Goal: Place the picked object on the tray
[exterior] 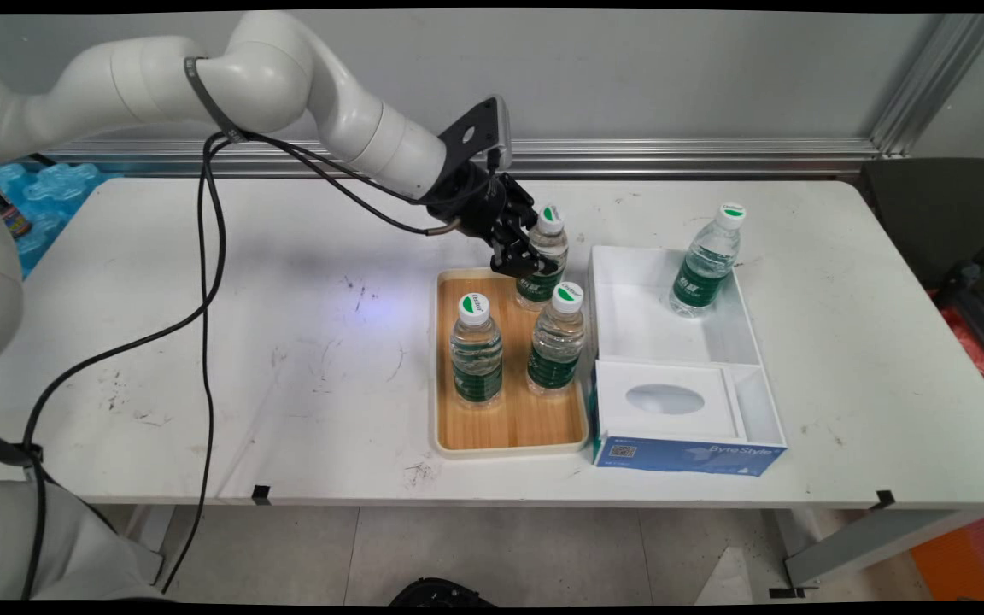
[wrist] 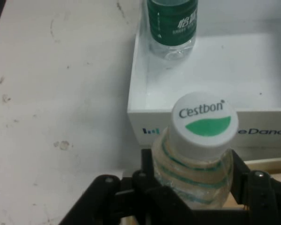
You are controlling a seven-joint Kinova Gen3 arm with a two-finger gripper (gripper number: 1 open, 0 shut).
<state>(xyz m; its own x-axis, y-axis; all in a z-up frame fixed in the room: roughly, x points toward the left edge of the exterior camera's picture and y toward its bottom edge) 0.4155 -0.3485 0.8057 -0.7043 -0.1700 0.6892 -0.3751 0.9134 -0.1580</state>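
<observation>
wooden tray (exterior: 458,431) holds three water bottles: front-left bottle (exterior: 477,352), front-right bottle (exterior: 557,340), and rear bottle (exterior: 543,256) at tray's back edge, gripper (exterior: 519,256) fingers clamped on it. right of tray, white box (exterior: 740,342) holds fourth bottle (exterior: 705,260).

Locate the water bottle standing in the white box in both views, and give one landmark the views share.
Main view: the bottle in the box stands right of centre, in the white box's far compartment.
Hand view: the same bottle is at the top edge, only its lower part showing, inside the box.
Shared landmark: the bottle between the gripper's fingers, its white cap with a green mark.
</observation>
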